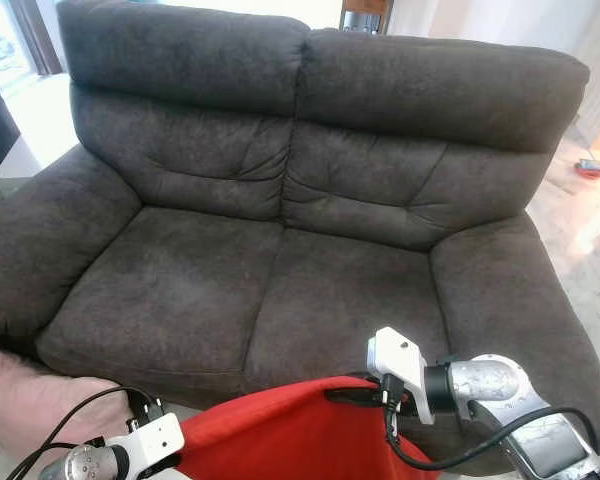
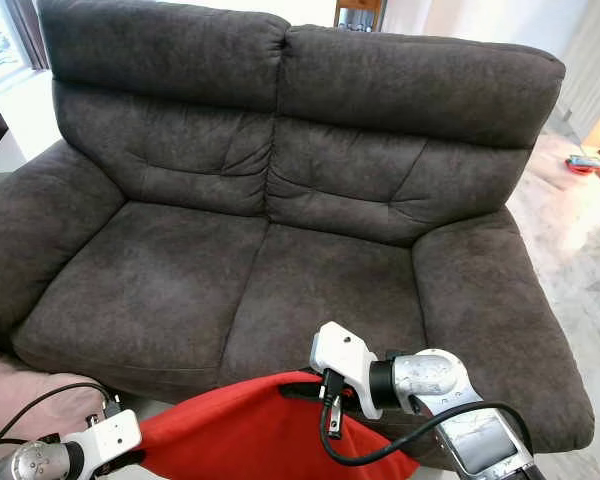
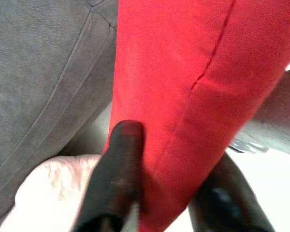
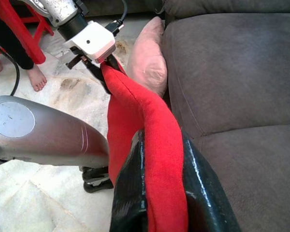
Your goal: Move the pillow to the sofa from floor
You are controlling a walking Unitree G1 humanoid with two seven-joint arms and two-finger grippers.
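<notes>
A red pillow [image 1: 280, 435] hangs stretched between both grippers just in front of the dark grey sofa [image 1: 280, 250], below its seat front edge. My left gripper [image 3: 164, 193] is shut on the pillow's left end, with the red cloth pinched between its black fingers [image 3: 116, 174]. At the pillow's upper right corner my right gripper [image 4: 159, 193] is shut on the edge, and from that wrist the left gripper [image 4: 94, 65] shows at the far end of the pillow [image 4: 135, 111]. The sofa seat cushions [image 2: 230, 290] are bare.
A pink pillow [image 1: 30, 400] lies on the floor against the sofa's left front corner. A person's bare foot [image 4: 36, 77] and red furniture legs [image 4: 19, 34] stand on the pale tiled floor to my left. Small red objects [image 2: 585, 165] lie on the floor at far right.
</notes>
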